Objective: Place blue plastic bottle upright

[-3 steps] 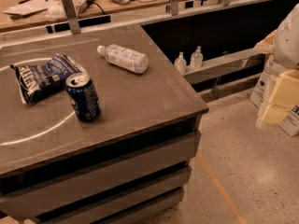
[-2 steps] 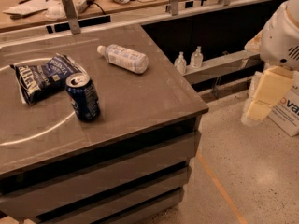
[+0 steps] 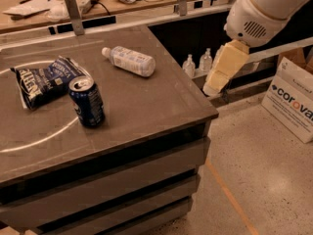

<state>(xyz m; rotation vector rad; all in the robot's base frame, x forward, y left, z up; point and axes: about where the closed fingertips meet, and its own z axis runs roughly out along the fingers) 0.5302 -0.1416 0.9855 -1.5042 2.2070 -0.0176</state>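
Observation:
The blue plastic bottle [image 3: 129, 60] lies on its side on the grey table [image 3: 161, 106], toward the back right, with its white cap pointing left. It is clear with a pale printed label. My gripper [image 3: 215, 84] hangs off the white arm [image 3: 264, 11] to the right of the table, past its right edge and well above the tabletop. It is apart from the bottle and holds nothing that I can see.
A dark blue soda can [image 3: 87, 102] stands upright near the table's middle left. A blue chip bag [image 3: 44, 80] lies behind it. Two tiny pump bottles [image 3: 198, 63] stand on a shelf beyond the table. A white box [image 3: 293, 99] sits on the floor at right.
The arm and gripper have moved left and up, from the far right edge of the view toward the table's right edge. The bottle, can and bag have not moved.

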